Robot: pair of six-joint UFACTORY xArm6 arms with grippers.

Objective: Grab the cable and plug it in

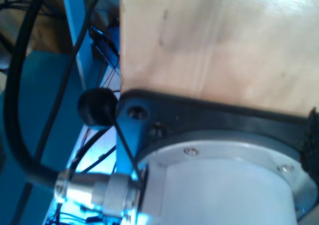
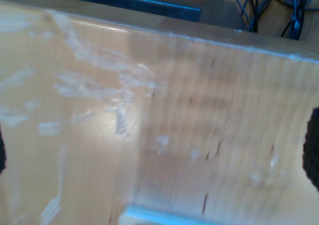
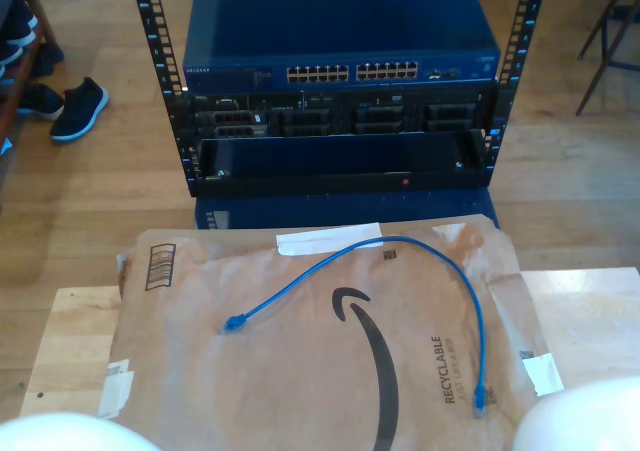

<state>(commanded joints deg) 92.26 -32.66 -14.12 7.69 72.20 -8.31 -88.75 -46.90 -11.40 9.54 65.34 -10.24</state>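
The thin blue cable [image 3: 400,243] lies in a loose arc on a brown paper bag [image 3: 300,391] in the exterior view. One plug [image 3: 232,323] rests towards that view's left, the other [image 3: 480,403] near the bag's lower right. My first gripper [image 1: 159,150] looks down at a white arm base; one dark finger pad [image 1: 313,145] shows at the picture's edge. My second gripper [image 2: 159,155] hovers over bare wood, with dark pads [image 2: 313,150] at both picture edges. Both are open and hold nothing. Neither wrist view has the cable in it.
A rack with a blue network switch [image 3: 340,56] and its row of ports [image 3: 350,72] stands behind the wooden table [image 3: 70,341]. White arm parts [image 3: 580,421] bulge at the exterior view's lower corners. A black mount plate [image 1: 209,116] and metal connector [image 1: 99,187] sit by the base.
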